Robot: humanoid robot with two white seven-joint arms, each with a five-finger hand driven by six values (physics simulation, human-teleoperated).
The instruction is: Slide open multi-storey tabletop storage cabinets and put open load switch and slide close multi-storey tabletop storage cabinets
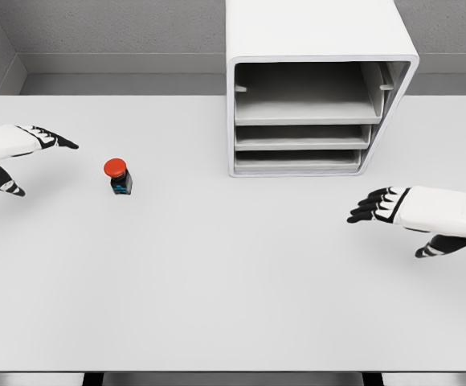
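A small load switch [119, 176] with a red round cap and a dark body stands upright on the white table, left of centre. The white storage cabinet [317, 36] stands at the back right, its front showing three stacked trays [301, 137]. My left hand [32, 157] hovers at the far left edge, fingers spread, a short way left of the switch and holding nothing. My right hand [382, 217] hangs at the right, below and right of the cabinet, fingers relaxed and empty.
The white table [233, 281] spreads wide in front of both hands. A grey wall runs behind the cabinet. The table's front edge lies near the bottom of the view.
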